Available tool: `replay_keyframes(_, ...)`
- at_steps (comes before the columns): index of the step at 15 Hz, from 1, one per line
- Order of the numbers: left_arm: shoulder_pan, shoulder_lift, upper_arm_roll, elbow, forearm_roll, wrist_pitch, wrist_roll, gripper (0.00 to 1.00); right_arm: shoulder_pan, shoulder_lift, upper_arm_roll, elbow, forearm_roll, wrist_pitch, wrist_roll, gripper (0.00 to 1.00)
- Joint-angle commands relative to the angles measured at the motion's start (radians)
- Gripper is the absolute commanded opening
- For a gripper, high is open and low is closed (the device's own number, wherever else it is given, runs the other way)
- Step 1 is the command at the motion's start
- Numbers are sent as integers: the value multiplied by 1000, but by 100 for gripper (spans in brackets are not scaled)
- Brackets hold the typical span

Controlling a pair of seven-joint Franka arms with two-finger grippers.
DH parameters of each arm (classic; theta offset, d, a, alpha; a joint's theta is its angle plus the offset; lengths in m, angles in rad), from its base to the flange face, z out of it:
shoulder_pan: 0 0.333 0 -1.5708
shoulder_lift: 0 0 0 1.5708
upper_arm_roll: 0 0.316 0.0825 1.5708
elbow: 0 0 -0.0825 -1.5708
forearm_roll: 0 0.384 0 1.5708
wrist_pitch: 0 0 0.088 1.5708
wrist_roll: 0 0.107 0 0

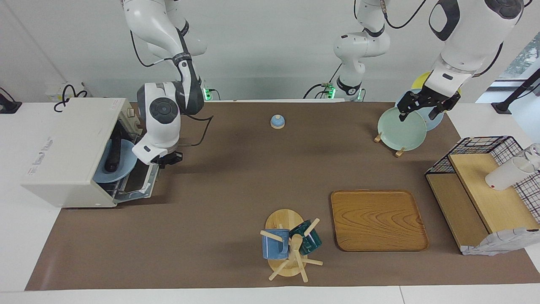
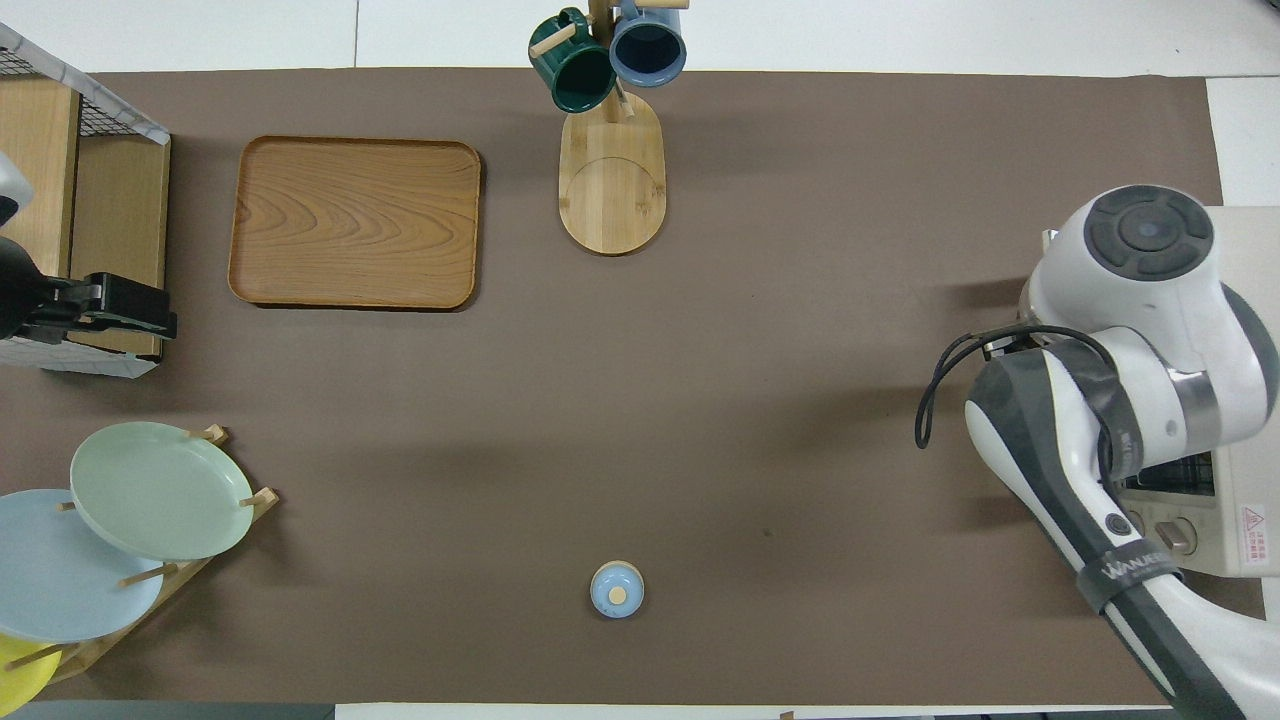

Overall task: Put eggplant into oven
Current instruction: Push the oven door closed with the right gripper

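The dark eggplant [image 1: 113, 157] lies on a blue plate [image 1: 124, 168] inside the off-white oven [image 1: 69, 152] at the right arm's end of the table. The oven door [image 1: 142, 180] stands half raised. My right gripper [image 1: 167, 159] is shut and sits against the door's free edge. In the overhead view the right arm covers the oven's opening, so only part of the oven's body [image 2: 1245, 420] shows. My left gripper [image 1: 423, 110] waits open near the pale green plate [image 1: 401, 128] in the plate rack, with nothing in it.
A small blue bell [image 1: 277, 121] sits near the robots. A wooden tray [image 1: 377, 219] and a mug tree [image 1: 289, 245] with two mugs lie farther out. A wire shelf [image 1: 481, 185] with a white cup stands at the left arm's end.
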Motion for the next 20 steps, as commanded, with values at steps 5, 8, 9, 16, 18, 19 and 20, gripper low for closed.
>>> replay_keyframes(5,13,-27,-7,-26,-6,3,3,100,-144,20,-25,45,-73,17,-172,0)
replay_keyframes(8,13,-27,-7,-26,-6,3,3,100,-166,17,-22,112,25,-50,-187,0)
replay_keyframes(9,14,-27,-7,-26,-6,3,3,100,-159,20,-21,161,83,-90,-187,0)
replay_keyframes(16,13,-27,-7,-26,-6,4,2,100,-138,42,-10,393,262,-271,-186,9)
replay_keyframes(18,13,-27,-7,-26,-6,3,3,100,-130,42,-12,396,265,-273,-186,10)
replay_keyframes(19,13,-27,-7,-26,-6,3,2,100,-130,42,-12,402,265,-276,-186,11)
replay_keyframes(20,13,-27,-7,-26,-6,3,2,100,-130,40,-10,416,265,-302,-186,14)
